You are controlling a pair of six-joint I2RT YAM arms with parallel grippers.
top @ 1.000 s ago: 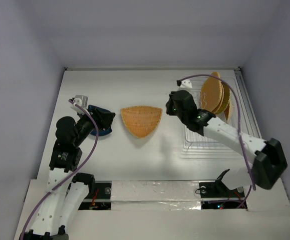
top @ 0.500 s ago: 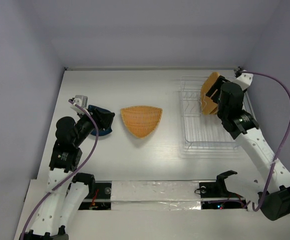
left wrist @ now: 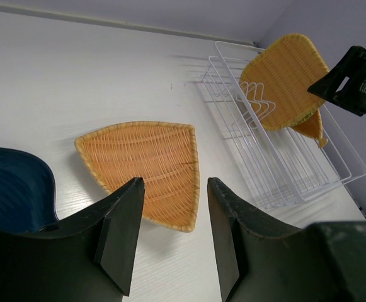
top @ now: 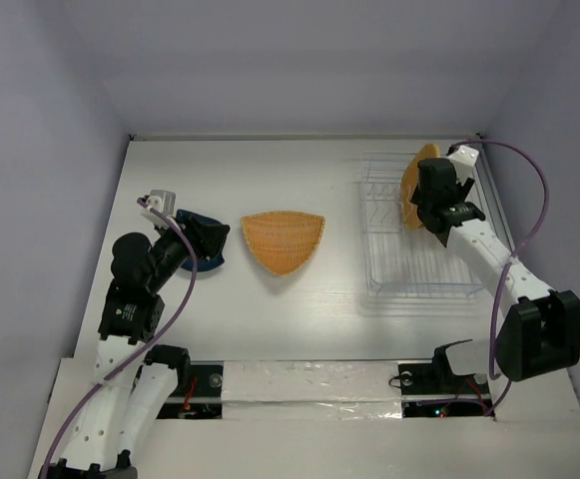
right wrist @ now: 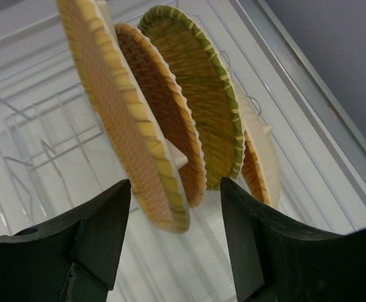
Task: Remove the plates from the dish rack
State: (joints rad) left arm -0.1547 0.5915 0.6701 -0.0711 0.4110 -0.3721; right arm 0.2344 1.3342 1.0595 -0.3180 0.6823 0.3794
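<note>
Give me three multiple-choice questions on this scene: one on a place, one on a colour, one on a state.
1. The triangular plate is:
A) on the table, left of the rack
B) in the rack
C) held up

2. The dish beside the left fingers is:
A) green
B) dark blue
C) white

3. The right fingers are:
A) shut on a plate
B) shut, empty
C) open

Answers: A, it lies flat there; B, the left wrist view shows it; C, a wide gap shows between them.

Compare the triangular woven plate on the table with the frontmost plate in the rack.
The triangular plate lies flat on the table; the frontmost plate stands on edge in the dish rack. The triangular plate has three corners; the frontmost plate looks squarish. Both are orange-tan wicker.
</note>
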